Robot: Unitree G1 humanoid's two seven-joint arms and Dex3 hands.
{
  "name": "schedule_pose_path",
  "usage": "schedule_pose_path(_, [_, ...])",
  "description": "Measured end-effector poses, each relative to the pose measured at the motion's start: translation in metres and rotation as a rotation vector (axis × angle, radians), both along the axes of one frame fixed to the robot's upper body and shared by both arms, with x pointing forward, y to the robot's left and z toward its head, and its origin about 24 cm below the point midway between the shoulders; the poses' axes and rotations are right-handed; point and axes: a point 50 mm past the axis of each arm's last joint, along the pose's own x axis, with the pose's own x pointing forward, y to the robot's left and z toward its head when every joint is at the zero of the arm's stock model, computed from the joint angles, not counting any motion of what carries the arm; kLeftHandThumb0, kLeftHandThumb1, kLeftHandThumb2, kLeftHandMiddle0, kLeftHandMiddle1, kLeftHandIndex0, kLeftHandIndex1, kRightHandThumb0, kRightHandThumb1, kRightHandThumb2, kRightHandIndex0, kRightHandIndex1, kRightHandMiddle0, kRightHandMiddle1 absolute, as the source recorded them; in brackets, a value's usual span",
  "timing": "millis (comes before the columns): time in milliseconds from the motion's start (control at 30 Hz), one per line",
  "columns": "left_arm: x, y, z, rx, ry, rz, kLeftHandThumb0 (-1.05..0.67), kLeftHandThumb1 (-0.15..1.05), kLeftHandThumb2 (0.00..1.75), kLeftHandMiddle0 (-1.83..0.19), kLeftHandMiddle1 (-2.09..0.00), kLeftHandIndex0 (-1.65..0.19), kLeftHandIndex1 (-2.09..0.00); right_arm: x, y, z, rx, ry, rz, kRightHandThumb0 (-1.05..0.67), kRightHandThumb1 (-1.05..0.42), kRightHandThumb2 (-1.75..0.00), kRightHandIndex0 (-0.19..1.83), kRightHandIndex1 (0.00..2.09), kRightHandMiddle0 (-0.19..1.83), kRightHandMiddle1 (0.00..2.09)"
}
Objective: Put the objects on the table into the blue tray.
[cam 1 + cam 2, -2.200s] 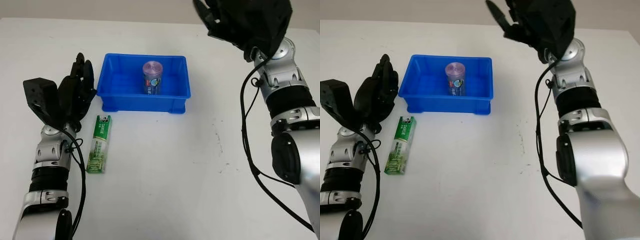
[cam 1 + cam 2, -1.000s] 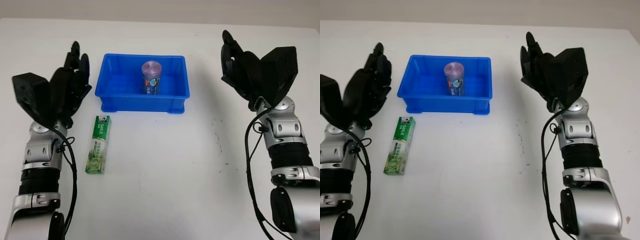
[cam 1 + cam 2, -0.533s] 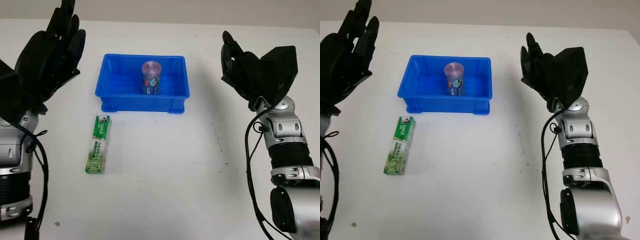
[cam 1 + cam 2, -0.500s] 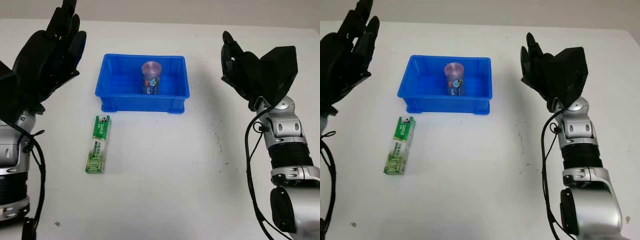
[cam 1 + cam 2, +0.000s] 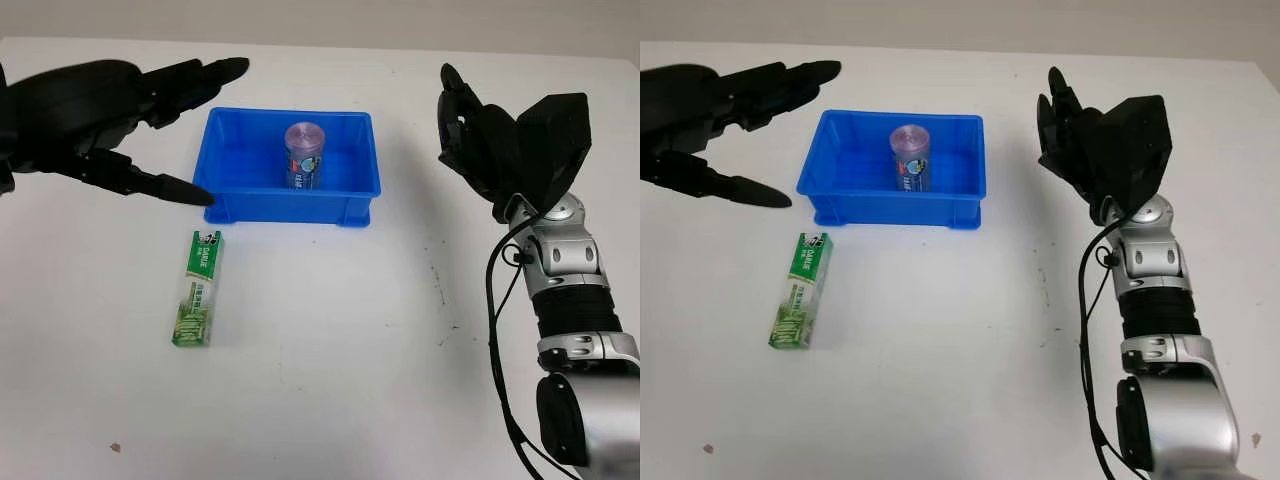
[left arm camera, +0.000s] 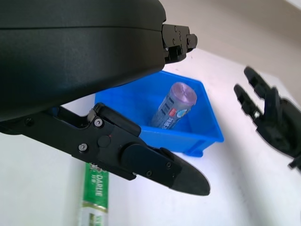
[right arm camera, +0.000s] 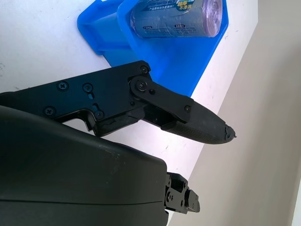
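The left hand (image 5: 100, 110) hovers open and empty beside the blue plastic tray (image 5: 288, 205), its wrist cut off. A purple roll of plastic bags stands inside. The green toothpaste box (image 5: 198, 288) lies flat on the table (image 5: 330, 360). The right hand (image 5: 500, 150) is raised, empty.

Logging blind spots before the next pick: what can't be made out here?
- Green toothpaste box: its near end is cut off by the left wrist view's edge.
- Purple roll of plastic bags in the blue tray: label print too small.
- Left hand: wrist cut off by the left eye view's edge.
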Motion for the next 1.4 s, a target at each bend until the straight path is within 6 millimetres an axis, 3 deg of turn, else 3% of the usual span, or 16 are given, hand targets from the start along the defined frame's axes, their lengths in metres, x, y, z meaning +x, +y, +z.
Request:
schedule_pose_path(233, [-0.004, -0.016, 0.004, 0.240, -0.042, -0.099, -0.48, 0.75, 0.05, 0.14, -0.04, 0.09, -0.05, 0.000, -0.001, 0.000, 0.013, -0.001, -0.009, -0.70, -1.05, -0.80, -0.19, 0.00, -0.19, 0.00])
schedule_pose_path(500, [-0.013, -0.035, -0.001, 0.471, -0.189, -0.273, -0.53, 0.74, 0.05, 0.04, -0.07, 0.01, -0.09, 0.000, 0.000, -0.003, 0.027, 0.001, -0.018, -0.70, -1.05, -0.80, -0.19, 0.00, -0.19, 0.00])
schedule_pose_path(867, [-0.027, -0.048, -0.005, 0.666, -0.349, -0.439, -0.50, 0.70, 0.05, -0.02, -0.07, -0.03, -0.09, 0.001, 0.001, -0.011, 0.041, 0.030, -0.035, -0.69, -1.05, -0.79, -0.19, 0.00, -0.19, 0.00])
schedule_pose_path(1100, [-0.033, -0.053, -0.003, 0.804, -0.412, -0.508, -0.50, 0.74, 0.06, -0.03, -0.06, -0.03, -0.09, 0.002, 0.003, -0.014, 0.048, 0.040, -0.038, -0.67, -1.05, -0.81, -0.19, 0.00, -0.19, 0.00])
schedule_pose_path(1133, [-0.034, -0.053, -0.003, 0.825, -0.422, -0.516, -0.34, 0.80, 0.08, -0.04, -0.07, -0.05, -0.09, 0.002, 0.004, -0.015, 0.050, 0.042, -0.036, -0.69, -1.05, -0.81, -0.19, 0.00, -0.19, 0.00])
schedule_pose_path(1200, [-0.036, -0.053, -0.005, 0.852, -0.446, -0.533, -0.19, 0.88, 0.09, -0.06, -0.06, -0.07, -0.09, 0.003, 0.005, -0.016, 0.051, 0.038, -0.032, -0.69, -1.05, -0.81, -0.19, 0.00, -0.19, 0.00])
schedule_pose_path(1400, [-0.036, -0.048, -0.014, 0.912, -0.483, -0.565, -0.03, 0.98, 0.09, -0.06, -0.06, -0.09, -0.10, 0.003, 0.005, -0.018, 0.054, 0.041, -0.028, -0.68, -1.05, -0.81, -0.19, 0.00, -0.19, 0.00])
